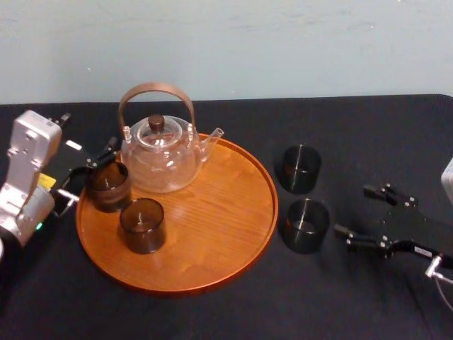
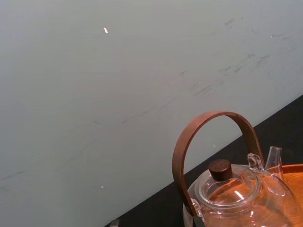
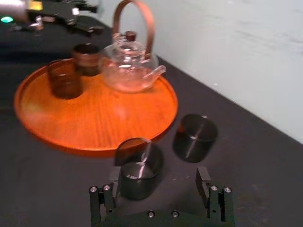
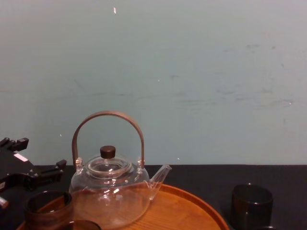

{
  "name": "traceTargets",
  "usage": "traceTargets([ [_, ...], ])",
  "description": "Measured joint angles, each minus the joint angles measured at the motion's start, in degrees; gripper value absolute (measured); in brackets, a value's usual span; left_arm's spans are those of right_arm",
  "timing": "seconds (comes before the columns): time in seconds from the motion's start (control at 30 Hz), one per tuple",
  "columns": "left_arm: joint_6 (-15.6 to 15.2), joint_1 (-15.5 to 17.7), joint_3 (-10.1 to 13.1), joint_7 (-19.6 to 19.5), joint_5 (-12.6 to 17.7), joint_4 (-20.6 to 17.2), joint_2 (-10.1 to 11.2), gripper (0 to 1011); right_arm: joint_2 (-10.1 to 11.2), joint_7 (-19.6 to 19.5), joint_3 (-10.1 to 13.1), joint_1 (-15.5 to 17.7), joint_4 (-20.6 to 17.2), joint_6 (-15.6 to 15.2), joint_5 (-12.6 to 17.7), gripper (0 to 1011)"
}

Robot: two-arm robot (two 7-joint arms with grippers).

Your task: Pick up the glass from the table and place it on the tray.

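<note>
**Head view**
- Table (image 1: 212,312): black, cut off at every edge except the far one.
- Tray (image 1: 233,234): round and wooden, lying between the two grippers.
- Left gripper (image 1: 90,168): at the tray's left rim, fingers spread, released and empty.
- Rear tray glass (image 1: 107,185): on the tray, just off the left gripper's fingertips; contact cannot be judged.
- Front tray glass (image 1: 142,225): on the tray, slightly further from that gripper.
- Teapot (image 1: 161,159): on the tray, beside the left gripper's near finger.
- Right gripper (image 1: 353,209): low over the table, fingers apart, empty.
- Near glass (image 1: 306,225): upright on the table, just ahead of the right gripper's fingertips, close outside the tray's rim.
- Far glass (image 1: 301,168): on the table, ahead of the right gripper on its far side, apart from the near glass.

**Left wrist view**
- Teapot: handle and lid plain, body cut off at the edge.
- Tray: a sliver of rim.
- Wall (image 2: 118,85): takes up most of the picture.

**Right wrist view**
- Right gripper: fingers wide apart; the near glass stands just ahead, closer to one finger and not between the tips.
- Left gripper: far beyond the tray and blurred.

**Chest view**
- Left gripper: behind the rear tray glass, fingers apart.
- Rear and front tray glasses: cut off by the lower edge.
- Far glass: base cut off.
</note>
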State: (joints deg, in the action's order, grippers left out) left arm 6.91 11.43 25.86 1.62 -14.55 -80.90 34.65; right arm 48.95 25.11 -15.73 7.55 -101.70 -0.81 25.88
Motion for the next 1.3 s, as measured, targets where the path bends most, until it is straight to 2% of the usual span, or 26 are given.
traceTargets([
  [0.17,0.0,0.0,0.0,0.0,0.0,0.0,0.0,1001,1.1,3.1,-0.1,0.3,-0.1,0.0,-0.4,1002],
  [0.33,0.0,0.0,0.0,0.0,0.0,0.0,0.0,1001,1.1,4.8,-0.3,0.1,0.1,-0.4,-1.1,1002],
  [0.57,0.0,0.0,0.0,0.0,0.0,0.0,0.0,1001,-0.6,6.2,-1.0,-1.3,1.4,-2.3,-1.6,1002],
  [0.9,0.0,0.0,0.0,0.0,0.0,0.0,0.0,1001,-3.5,7.3,-2.8,-4.7,3.6,-7.2,-0.6,1002],
  [1.3,0.0,0.0,0.0,0.0,0.0,0.0,0.0,1001,-5.5,7.0,-5.1,-8.3,6.2,-11.3,0.8,1002],
])
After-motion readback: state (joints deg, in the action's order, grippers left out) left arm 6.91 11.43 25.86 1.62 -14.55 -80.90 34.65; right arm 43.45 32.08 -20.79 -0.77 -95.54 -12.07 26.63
